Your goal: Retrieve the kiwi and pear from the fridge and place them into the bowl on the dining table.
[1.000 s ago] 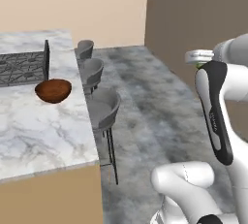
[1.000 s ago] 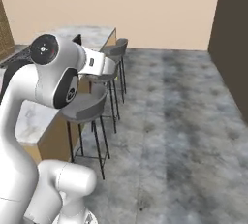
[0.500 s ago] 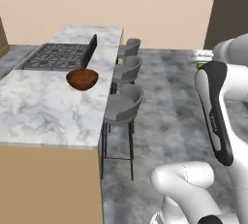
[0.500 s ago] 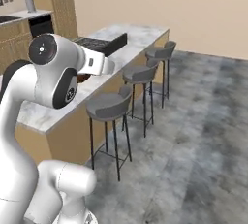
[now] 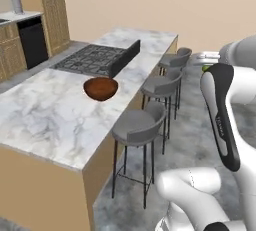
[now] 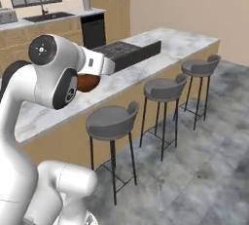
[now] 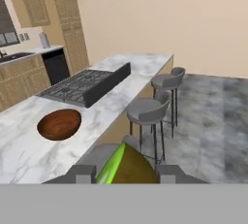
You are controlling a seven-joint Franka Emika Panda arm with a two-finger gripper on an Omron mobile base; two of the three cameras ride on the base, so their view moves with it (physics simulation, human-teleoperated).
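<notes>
My gripper point(image 7: 124, 173) is shut on the kiwi point(image 7: 127, 166), a brown fruit with a bright green streak that sits between the fingertips at the bottom of the hand view. In the left base view the gripper point(image 5: 205, 64) hangs high at the right, over the stools, with a bit of green showing. The reddish-brown bowl point(image 5: 100, 88) point(image 7: 59, 123) stands empty on the marble dining table point(image 5: 45, 120) point(image 7: 19, 152), ahead and to the left of the hand. My arm partly covers the bowl point(image 6: 88, 82) in the right base view. The pear and the fridge are out of view.
Three grey stools point(image 5: 137, 125) point(image 6: 112, 121) line the table's near side over grey floor. A black cooktop point(image 5: 92, 59) with a raised back lies beyond the bowl. A wall counter with a sink point(image 6: 51, 18) and a black dishwasher point(image 6: 92, 28) stand at the far left.
The whole picture has shifted as the base moves: the table, bowl and stools now sit more centrally and the wall counter has come into view. The kiwi stays in the gripper.
</notes>
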